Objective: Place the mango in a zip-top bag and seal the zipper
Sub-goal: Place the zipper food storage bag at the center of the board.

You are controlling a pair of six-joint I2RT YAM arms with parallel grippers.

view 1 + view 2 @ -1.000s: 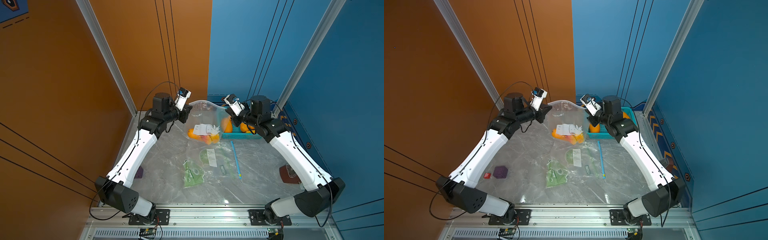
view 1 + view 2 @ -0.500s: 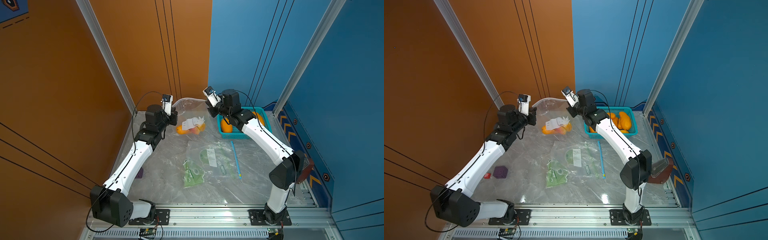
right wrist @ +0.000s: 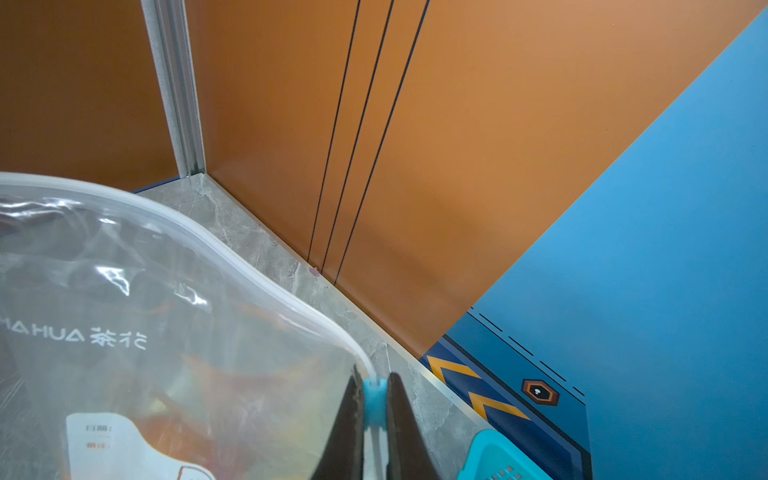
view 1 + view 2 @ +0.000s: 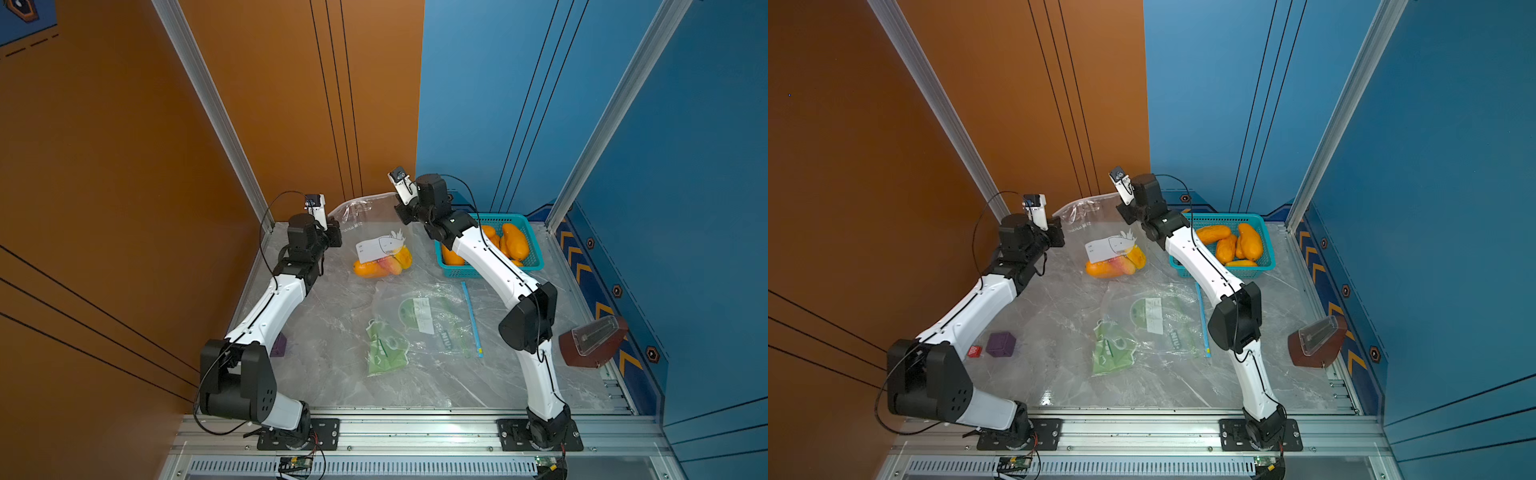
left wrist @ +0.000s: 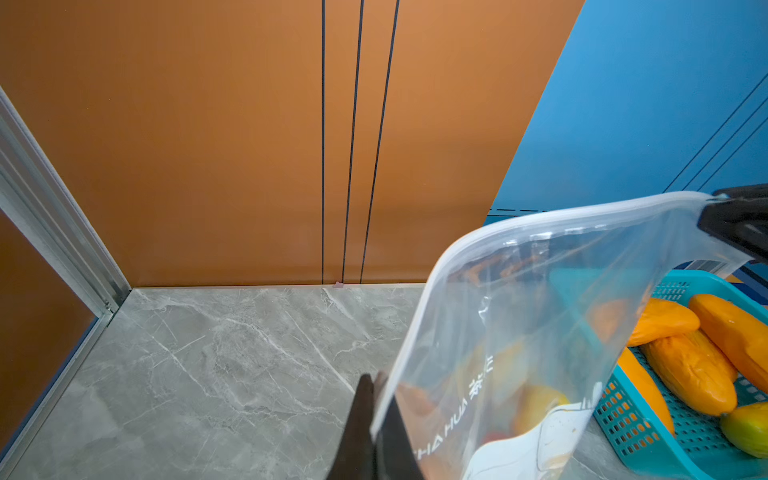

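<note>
Left gripper (image 5: 371,384) is clenched on one corner of the zip-top bag (image 4: 370,226). Right gripper (image 3: 375,384) is clenched on its blue slider (image 3: 374,397), stretching the zipper edge between them, evidently for sealing. Mango (image 4: 371,269) lies inside, low, on the counter (image 4: 332,374). Basket (image 4: 505,216) crowds the right arm; spare bags (image 4: 415,324) lie clear.

Three plastic bags (image 4: 380,248) and one teal basket (image 4: 1246,271) are counted. At least four mangoes (image 4: 1250,241) are seen in the basket, and about three more in a bag. One purple cube (image 4: 1000,344) is noted.
</note>
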